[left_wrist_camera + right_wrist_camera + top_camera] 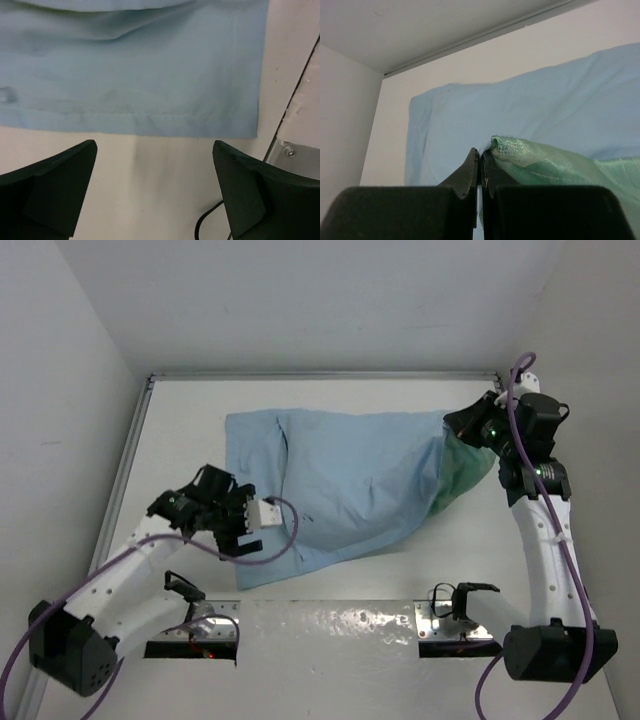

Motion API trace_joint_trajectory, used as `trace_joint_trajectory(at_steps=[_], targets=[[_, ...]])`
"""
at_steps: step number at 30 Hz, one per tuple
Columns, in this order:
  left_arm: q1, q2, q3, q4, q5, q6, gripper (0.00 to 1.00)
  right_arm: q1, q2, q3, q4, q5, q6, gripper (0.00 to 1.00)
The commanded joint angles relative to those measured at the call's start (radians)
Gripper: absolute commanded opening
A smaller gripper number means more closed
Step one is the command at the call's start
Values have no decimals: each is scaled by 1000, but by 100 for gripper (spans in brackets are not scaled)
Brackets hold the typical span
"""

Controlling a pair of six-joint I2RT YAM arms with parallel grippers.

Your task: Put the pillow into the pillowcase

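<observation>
Pillowcase [350, 485]: lies spread across the middle of the white desk [180, 430], light blue face up, creased and swollen through its centre. Its left end lies flatter.
Green face [462, 472]: the sea-green side shows only at the right end, where the cloth turns over beside the right arm.
Pillow: hidden in every view. Only the bulge under the blue cloth can be seen.
Right tool [455, 428]: closed tight at the far right end of the pillowcase, pinching the green edge. In the right wrist view the cloth rises to a small peak at its tips.
Left tool [258, 530]: jaws wide apart and holding nothing. It hangs over bare desk just beside the near-left hem of the pillowcase.
Left fingers [60, 175]: dark and spread toward both sides of the left wrist view. The stitched blue hem lies flat ahead of them, apart from both.
Metal plate [330, 625]: a shiny strip along the near edge of the desk, between the two arm bases.
Cables [575, 570]: purple, looping along each arm.
Walls [320, 300]: plain white panels enclose the desk at the back and on both sides.
</observation>
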Motion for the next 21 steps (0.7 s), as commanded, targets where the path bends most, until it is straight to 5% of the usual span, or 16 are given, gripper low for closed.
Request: trace_joint_trajectory(at_steps=[1,5,9,18,21], targets=[[-116,-43,-122,91,-118,46,100,6,-41,-7,61,2,-23,0],[-361,46,-159,149,-214,-77,100,6,-54,-9,31,25,-45,0],[-492,175,-203,192,-285,-79,100,4,-78,-29,-3,61,-66,0],[-399,270,-278,275,-331,81,93,4,-89,-35,-49,120,-108,0],[-400,289,-343,373,-370,32,54,4,-84,-39,-34,133,-103,0]])
